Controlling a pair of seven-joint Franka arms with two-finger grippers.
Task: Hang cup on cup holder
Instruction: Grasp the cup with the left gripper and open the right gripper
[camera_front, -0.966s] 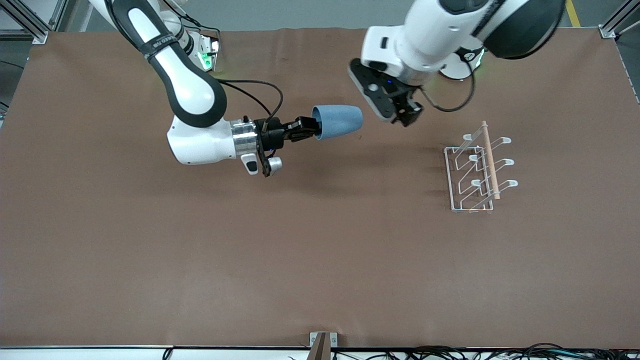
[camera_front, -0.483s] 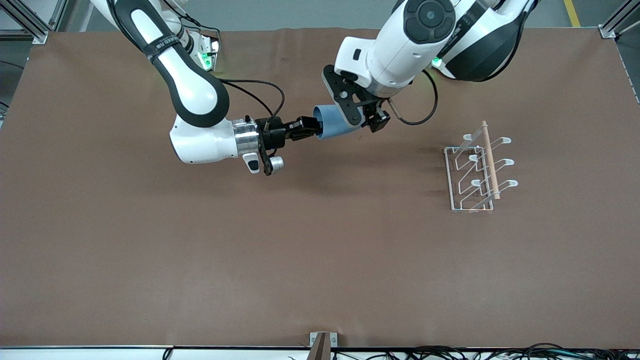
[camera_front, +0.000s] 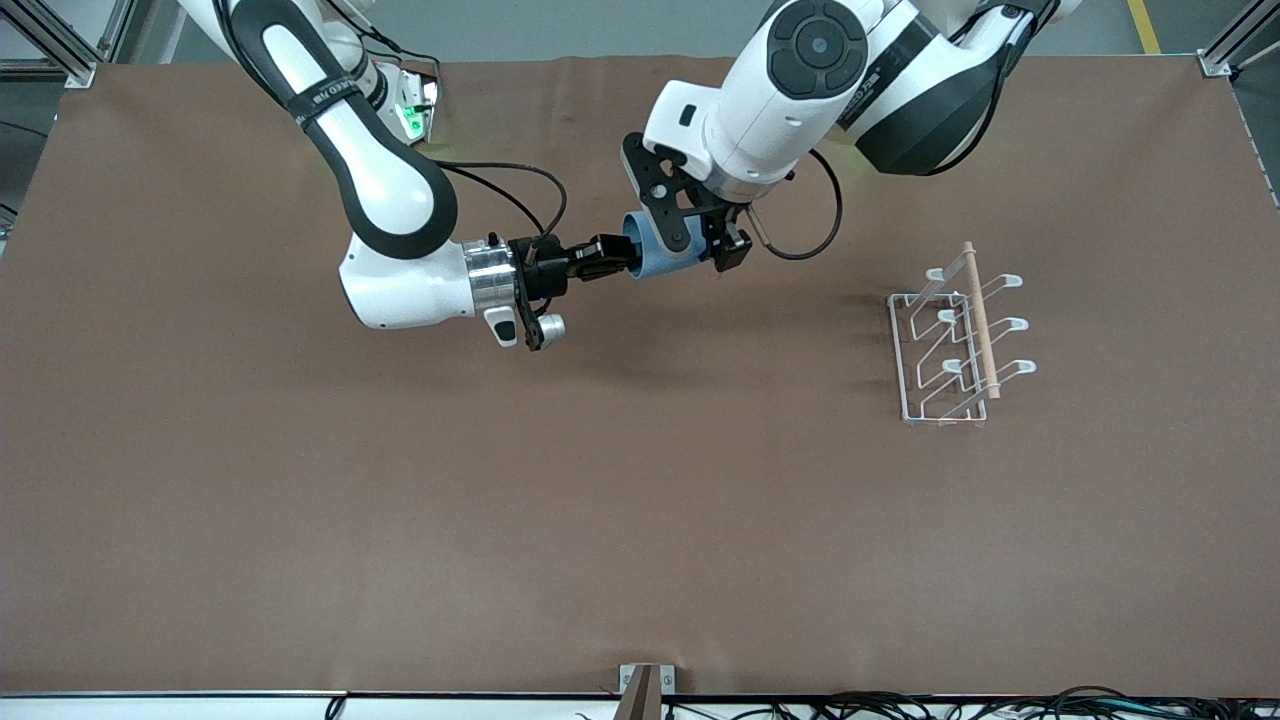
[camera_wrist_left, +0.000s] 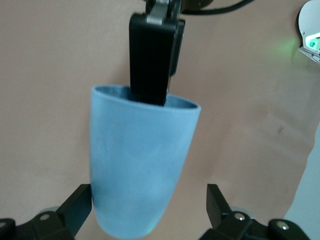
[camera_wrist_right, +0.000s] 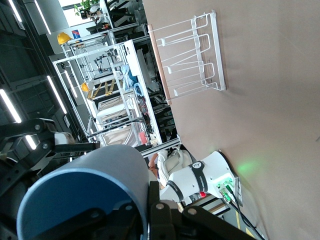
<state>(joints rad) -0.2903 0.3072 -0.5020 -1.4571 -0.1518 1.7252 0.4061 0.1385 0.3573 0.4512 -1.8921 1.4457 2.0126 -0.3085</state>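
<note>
Right gripper (camera_front: 612, 258) clamped on matte tapered cup (camera_front: 662, 252), left gripper (camera_wrist_left: 150, 212) spread around it

One cup (camera_front: 664, 249), one cup holder (camera_front: 950, 345), two claws.

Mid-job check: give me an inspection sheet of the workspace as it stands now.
Surface: brown table, flat.
Job's things: cup in the air on its side, rim pinched by the right gripper; cup holder upright toward the left arm's end, nothing hung.
Clutter: nothing seen.
Grippers: left gripper open, fingers either side of the cup's closed end.
Cables: black wrist cable; bundle along the table's near edge.
Surroundings: metal frame posts.
</note>
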